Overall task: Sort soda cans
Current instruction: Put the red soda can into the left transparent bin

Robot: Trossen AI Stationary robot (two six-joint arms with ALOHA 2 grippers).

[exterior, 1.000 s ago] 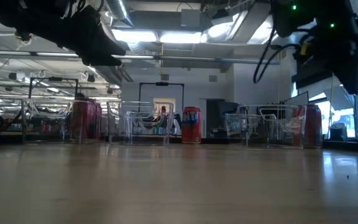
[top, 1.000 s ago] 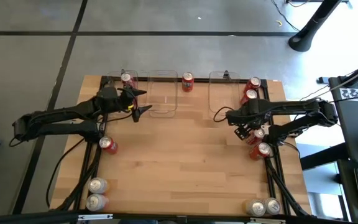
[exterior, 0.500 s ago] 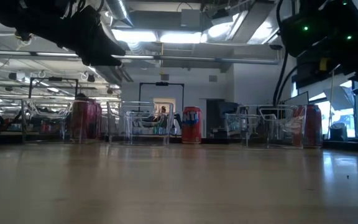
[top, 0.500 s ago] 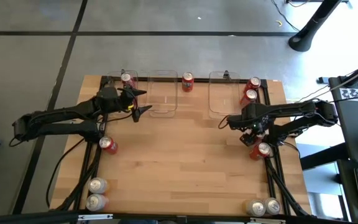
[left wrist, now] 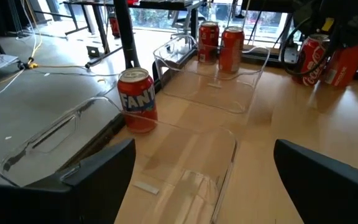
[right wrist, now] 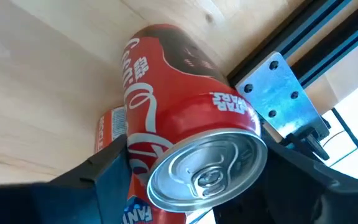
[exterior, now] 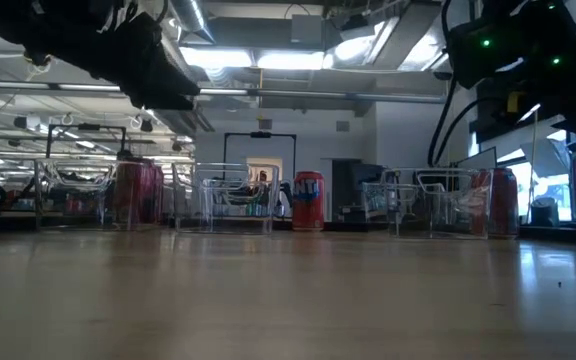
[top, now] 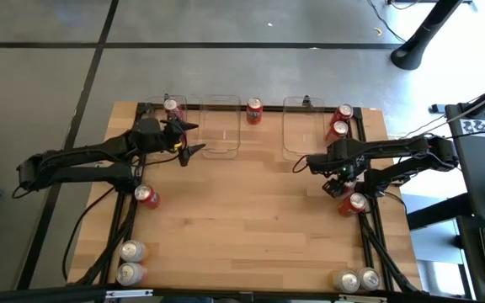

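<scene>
While the left tool (top: 190, 137) hangs spread, the right tool (right wrist: 185, 180) straddles a red can (right wrist: 185, 149); grip unclear.

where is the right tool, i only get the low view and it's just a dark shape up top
Observer: The right tool is down at a red cola can by the right edge of the table.
Operator: left one carrying anything
Observer: No. The left tool is open and empty, hovering beside the middle clear bin.
Operator: any cans on the side opposite the bins
Observer: Yes, a left corner pair and a right corner pair, all standing.
</scene>
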